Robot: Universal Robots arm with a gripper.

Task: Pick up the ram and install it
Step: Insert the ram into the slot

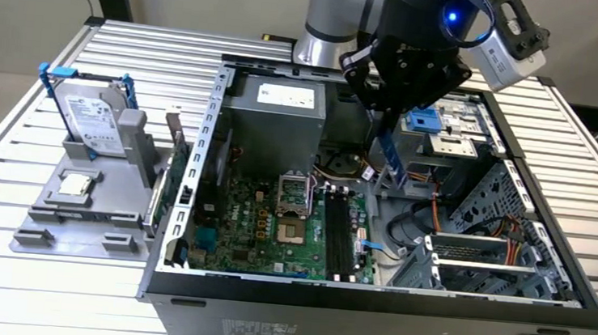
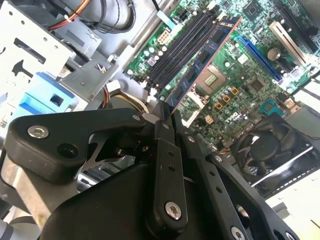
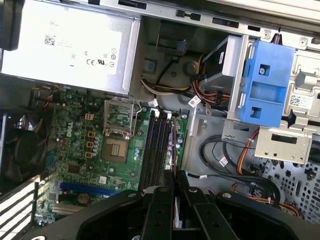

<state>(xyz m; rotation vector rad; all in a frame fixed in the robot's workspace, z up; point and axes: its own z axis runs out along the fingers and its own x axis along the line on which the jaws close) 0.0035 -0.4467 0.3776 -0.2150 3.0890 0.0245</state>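
My gripper [image 1: 387,130] hangs over the open computer case [image 1: 374,304], shut on the top end of the ram [image 1: 390,163]. The ram is a thin blue-backed stick carrying a row of dark chips, held upright with its free end pointing down at the motherboard [image 1: 260,237]. In the second wrist view the ram [image 2: 202,57] runs out from between the black fingers [image 2: 163,131], lying alongside the black memory slots [image 2: 182,47]. In the first wrist view the ram [image 3: 173,150] appears edge-on just beside the slots [image 3: 156,145], still above them.
A grey power supply [image 1: 277,109] fills the case's back corner. A blue drive bracket [image 1: 433,118], orange cables [image 1: 441,216] and a metal drive cage [image 1: 486,257] sit at the exterior view's right. A hard drive [image 1: 97,121] stands on a grey stand outside the case. A CPU socket [image 1: 294,195] lies beside the slots.
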